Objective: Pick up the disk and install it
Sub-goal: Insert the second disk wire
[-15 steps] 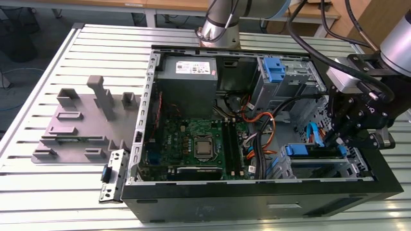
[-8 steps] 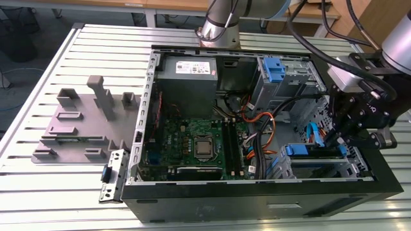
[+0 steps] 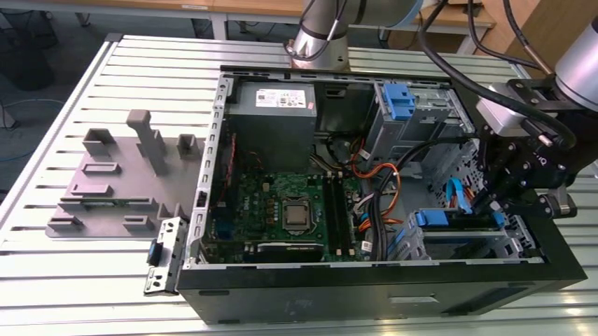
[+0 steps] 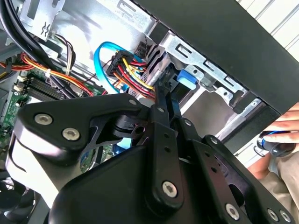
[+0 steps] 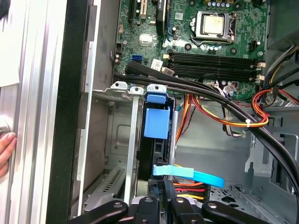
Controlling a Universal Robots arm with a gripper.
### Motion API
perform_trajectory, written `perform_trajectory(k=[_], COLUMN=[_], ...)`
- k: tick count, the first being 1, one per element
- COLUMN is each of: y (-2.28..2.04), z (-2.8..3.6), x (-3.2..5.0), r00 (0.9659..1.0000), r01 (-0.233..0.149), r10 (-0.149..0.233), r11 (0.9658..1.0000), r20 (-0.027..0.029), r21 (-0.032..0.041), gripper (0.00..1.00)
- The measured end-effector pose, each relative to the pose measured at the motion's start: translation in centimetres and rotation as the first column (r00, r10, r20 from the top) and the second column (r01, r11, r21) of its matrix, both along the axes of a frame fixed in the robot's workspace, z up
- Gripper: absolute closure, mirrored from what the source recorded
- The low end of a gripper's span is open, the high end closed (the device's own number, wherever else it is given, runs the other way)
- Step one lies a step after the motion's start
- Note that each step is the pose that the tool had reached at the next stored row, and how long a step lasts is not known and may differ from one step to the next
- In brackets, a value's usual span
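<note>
An open computer case [image 3: 374, 280] lay on the slatted worktop [image 3: 56, 280], with a grey moulded fixture [image 3: 112, 189] beside it toward the exterior view's left. Inside, the motherboard [image 3: 280, 210], a grey power-supply box [image 3: 276, 105] and bundled orange, red and yellow wires [image 5: 224, 116] crowded the drive cage [image 5: 121, 140]. A light-blue flat cable [image 5: 196, 173] crossed just ahead of the tool [image 4: 161, 86]. A person's hand [image 4: 285, 126] rested outside the case. The disk [image 5: 159, 140] stood edgewise in the cage's bay, its blue plastic rail [image 5: 156, 121] showing, directly ahead of the tool, which was shut at the light-blue cable's end.
</note>
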State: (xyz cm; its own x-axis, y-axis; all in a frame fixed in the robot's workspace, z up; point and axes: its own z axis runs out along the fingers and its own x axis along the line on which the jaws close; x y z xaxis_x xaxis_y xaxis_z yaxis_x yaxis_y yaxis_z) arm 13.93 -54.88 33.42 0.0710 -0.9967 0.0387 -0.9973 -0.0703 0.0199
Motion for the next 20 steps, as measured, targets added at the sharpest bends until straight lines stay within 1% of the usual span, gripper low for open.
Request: perform_trajectory(k=[6,12,18,20], y=[0.00,0.00,-0.16,-0.19], z=[0.00,0.30,0.29,0.22], x=[0.00,0.02,0.03,0.03], r00=[1.0000,1.0000,1.0000,0.9999], r01=[0.000,0.000,0.004,0.010], r10=[0.000,0.000,-0.004,-0.010], r11=[1.0000,1.0000,1.0000,0.9999], r20=[0.0000,0.0000,0.0000,0.0000], r21=[0.0003,0.0004,0.0003,0.0003], gripper=[0.84,0.84,0.84,0.84])
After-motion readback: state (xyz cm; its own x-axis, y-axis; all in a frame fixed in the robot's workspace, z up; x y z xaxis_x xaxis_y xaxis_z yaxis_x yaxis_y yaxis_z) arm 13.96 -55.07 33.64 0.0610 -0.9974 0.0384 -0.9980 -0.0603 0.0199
